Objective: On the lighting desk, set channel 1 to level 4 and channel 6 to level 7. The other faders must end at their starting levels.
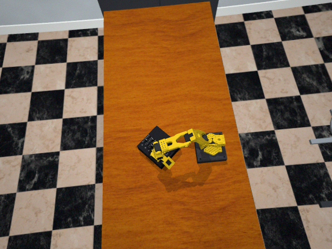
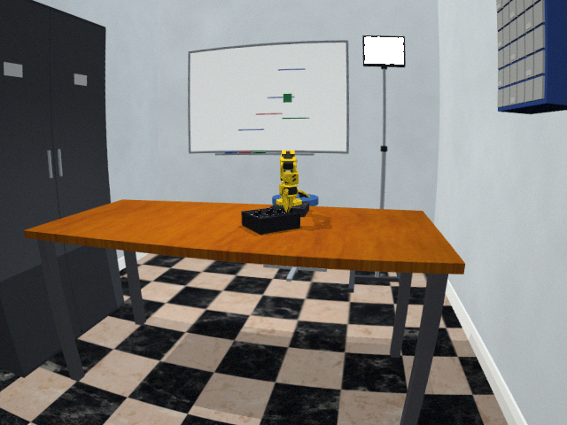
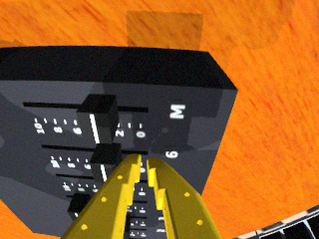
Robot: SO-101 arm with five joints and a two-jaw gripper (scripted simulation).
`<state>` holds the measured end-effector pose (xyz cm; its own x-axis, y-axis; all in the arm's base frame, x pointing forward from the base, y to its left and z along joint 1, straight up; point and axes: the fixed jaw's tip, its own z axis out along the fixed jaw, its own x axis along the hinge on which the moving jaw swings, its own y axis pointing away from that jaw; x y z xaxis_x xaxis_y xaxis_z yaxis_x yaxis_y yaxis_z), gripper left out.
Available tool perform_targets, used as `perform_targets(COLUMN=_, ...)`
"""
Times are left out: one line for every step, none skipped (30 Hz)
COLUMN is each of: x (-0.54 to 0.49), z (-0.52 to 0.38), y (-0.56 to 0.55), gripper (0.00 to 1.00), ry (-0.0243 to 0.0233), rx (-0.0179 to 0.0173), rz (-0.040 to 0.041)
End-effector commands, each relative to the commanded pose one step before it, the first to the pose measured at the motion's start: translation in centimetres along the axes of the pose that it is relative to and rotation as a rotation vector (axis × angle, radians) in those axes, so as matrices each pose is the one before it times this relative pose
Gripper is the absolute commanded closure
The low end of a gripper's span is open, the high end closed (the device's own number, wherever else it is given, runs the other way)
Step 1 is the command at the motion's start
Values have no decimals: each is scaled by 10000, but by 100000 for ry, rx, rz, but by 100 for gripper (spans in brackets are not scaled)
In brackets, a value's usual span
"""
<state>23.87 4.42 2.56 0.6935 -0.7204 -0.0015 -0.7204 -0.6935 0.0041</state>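
Note:
The black lighting desk (image 1: 156, 132) (image 2: 275, 223) (image 3: 219, 102) lies on the table, turned at an angle. In the wrist view, the master fader knob (image 3: 98, 117) stands near level 4. The channel 6 fader knob (image 3: 106, 158) stands at about level 4. A lower channel's knob (image 3: 79, 205) shows left of the jaws; its channel number is hidden. Channel 1's fader and the other lower faders are hidden or too small to read. My gripper (image 2: 287, 211) (image 3: 144, 160) is shut and empty, its tips over the desk near channel 6's zero end, on the low side of that knob.
The arm's black base plate (image 1: 211, 159) stands on the wooden table (image 1: 166, 67) (image 2: 182, 224), right of the desk in the top view. The arm reaches across the desk and covers part of it. A dark cabinet (image 2: 27, 137) stands beyond one table end.

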Motion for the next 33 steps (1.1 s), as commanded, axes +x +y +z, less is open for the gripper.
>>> perform_targets(x=2232, z=-1145, y=3668, gripper=100, ry=110, rx=351, rz=669)
perform_targets(x=-15, z=-2, y=324, gripper=100, ry=0, rx=0, rz=0)
perform_targets(x=-14, z=0, y=268, gripper=100, ry=0, rx=-1, rz=0)
perform_targets(x=-10, z=-1, y=193, gripper=100, ry=0, rx=0, rz=0)
perform_targets(x=-6, z=1, y=119, gripper=100, ry=0, rx=-1, rz=0)
perform_targets(x=-3, z=-1, y=49, gripper=100, ry=0, rx=0, rz=0)
perform_targets(x=-1, z=1, y=9, gripper=100, ry=0, rx=-1, rz=0)
perform_targets(x=0, z=0, y=0, gripper=100, ry=0, rx=0, rz=0)
perform_targets(x=0, z=0, y=0, gripper=100, ry=0, rx=0, rz=0)
perform_targets(x=0, z=0, y=7, gripper=100, ry=0, rx=1, rz=0)
perform_targets(x=0, z=2, y=50, gripper=100, ry=0, rx=-1, rz=0)
perform_targets(x=-1, z=2, y=114, gripper=100, ry=0, rx=0, rz=0)
perform_targets(x=-2, z=5, y=191, gripper=100, ry=0, rx=-1, rz=0)
perform_targets(x=-3, z=6, y=261, gripper=100, ry=0, rx=0, rz=0)
perform_targets(x=-4, z=10, y=322, gripper=100, ry=0, rx=-1, rz=0)
perform_targets(x=-6, z=10, y=359, gripper=100, ry=0, rx=0, rz=0)
perform_targets(x=-8, z=13, y=375, gripper=100, ry=0, rx=-1, rz=0)
perform_targets(x=-8, z=12, y=361, gripper=100, ry=0, rx=0, rz=0)
perform_targets(x=-9, z=13, y=326, gripper=100, ry=0, rx=-1, rz=0)
perform_targets(x=-8, z=10, y=265, gripper=100, ry=0, rx=0, rz=0)
perform_targets(x=-6, z=8, y=195, gripper=100, ry=0, rx=-1, rz=0)
perform_targets(x=-4, z=4, y=116, gripper=100, ry=0, rx=0, rz=0)
perform_targets(x=-2, z=3, y=51, gripper=100, ry=0, rx=-1, rz=0)
perform_targets(x=0, z=0, y=7, gripper=100, ry=0, rx=0, rz=0)
perform_targets(x=0, z=0, y=0, gripper=100, ry=0, rx=0, rz=0)
perform_targets(x=0, z=0, y=0, gripper=100, ry=0, rx=0, rz=0)
perform_targets(x=0, z=1, y=9, gripper=100, ry=0, rx=-1, rz=0)
perform_targets(x=0, z=1, y=48, gripper=100, ry=0, rx=0, rz=0)
perform_targets(x=0, z=4, y=116, gripper=100, ry=0, rx=-1, rz=0)
perform_targets(x=0, z=5, y=189, gripper=100, ry=0, rx=0, rz=0)
perform_targets(x=0, z=9, y=263, gripper=100, ry=0, rx=-1, rz=0)
perform_targets(x=-1, z=10, y=320, gripper=100, ry=0, rx=0, rz=0)
perform_targets(x=-2, z=13, y=361, gripper=100, ry=0, rx=-1, rz=0)
